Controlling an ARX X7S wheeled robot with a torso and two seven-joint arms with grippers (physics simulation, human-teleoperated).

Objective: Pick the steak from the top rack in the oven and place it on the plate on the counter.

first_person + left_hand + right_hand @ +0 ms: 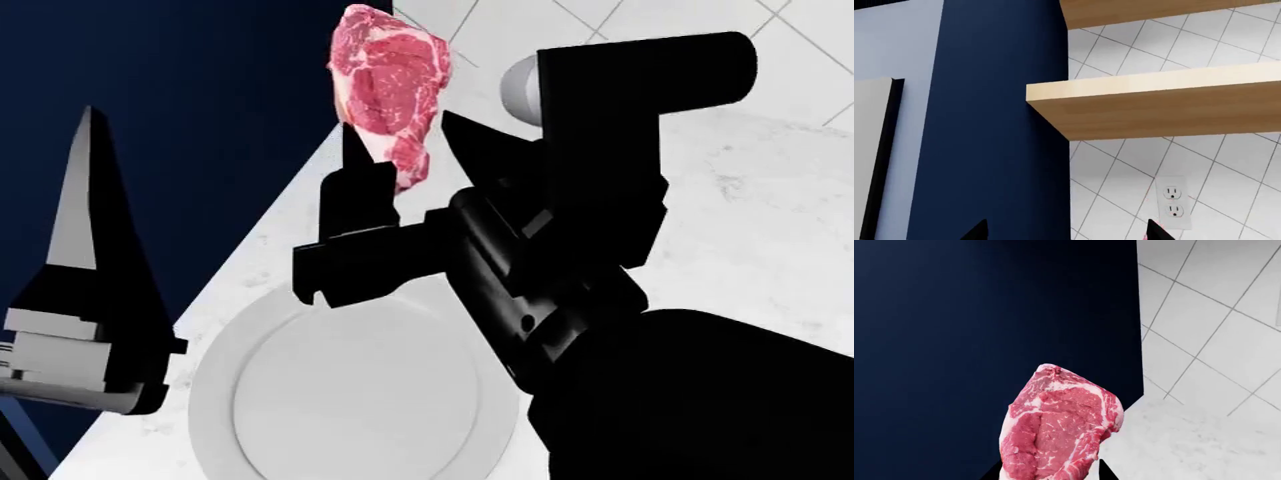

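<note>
My right gripper [407, 150] is shut on the steak [390, 85], red-pink with white fat, and holds it upright in the air above the far edge of the white plate [354, 395]. In the right wrist view the steak [1057, 432] fills the space between the two black fingertips. The plate lies on the white marble counter [747, 210]. My left gripper [91, 170] points upward at the left, beside the plate; in the left wrist view only its two fingertips [1155, 231] show, set wide apart with nothing between them. The oven is out of view.
A navy blue cabinet side [187, 100] stands at the left of the counter. White tiled wall [1201, 165] with a power outlet [1173, 202] runs behind it, and two wooden shelves [1154, 107] jut out above.
</note>
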